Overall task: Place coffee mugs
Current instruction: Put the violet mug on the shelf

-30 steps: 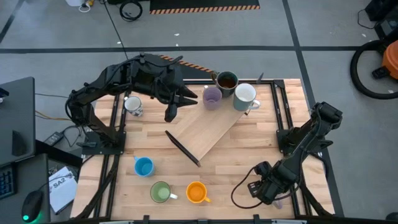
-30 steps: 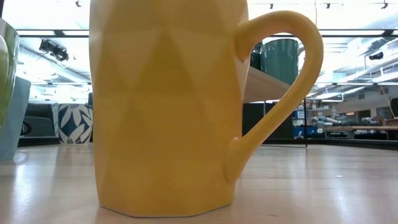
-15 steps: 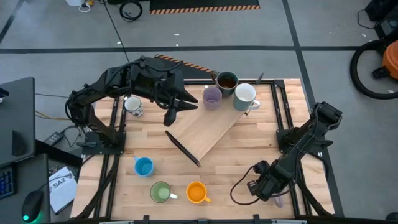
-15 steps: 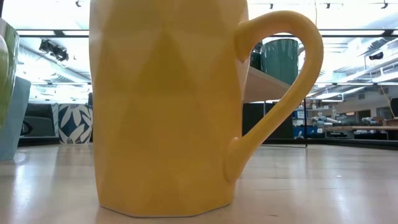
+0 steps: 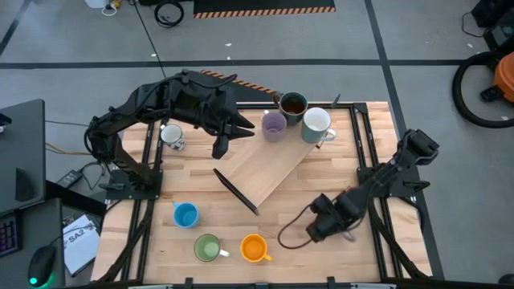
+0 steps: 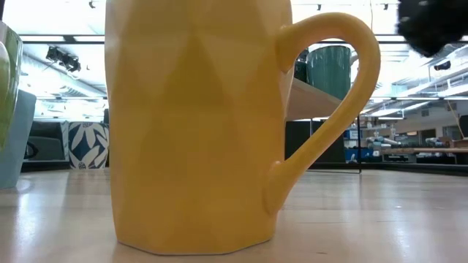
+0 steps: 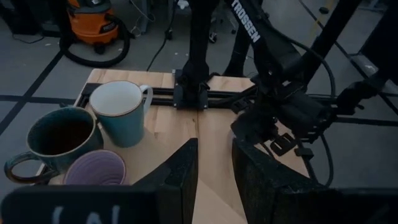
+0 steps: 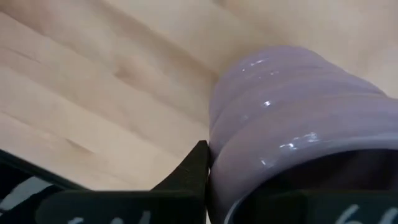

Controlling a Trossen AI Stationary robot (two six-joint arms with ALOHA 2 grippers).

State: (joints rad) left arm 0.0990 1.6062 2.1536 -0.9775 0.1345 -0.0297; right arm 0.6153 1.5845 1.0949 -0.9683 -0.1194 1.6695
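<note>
The right gripper [image 5: 347, 234] is low over the near right part of the wooden surface [image 5: 289, 217], closed on the rim of a ribbed lilac mug [image 8: 298, 124]; from above, only a sliver of that mug shows under the arm. The left gripper [image 5: 218, 148] hangs over the far left of the raised board [image 5: 269, 164], its fingers [image 7: 180, 177] partly apart and holding nothing. On the board's far end stand a second lilac mug [image 5: 274, 125], a dark mug with brown inside [image 5: 292, 105] and a light teal mug [image 5: 317, 124], close together; a patterned white mug [image 5: 172, 135] sits far left; the blue mug [image 5: 185, 214], green mug [image 5: 207, 247] and orange mug [image 5: 254, 248] sit along the near edge.
</note>
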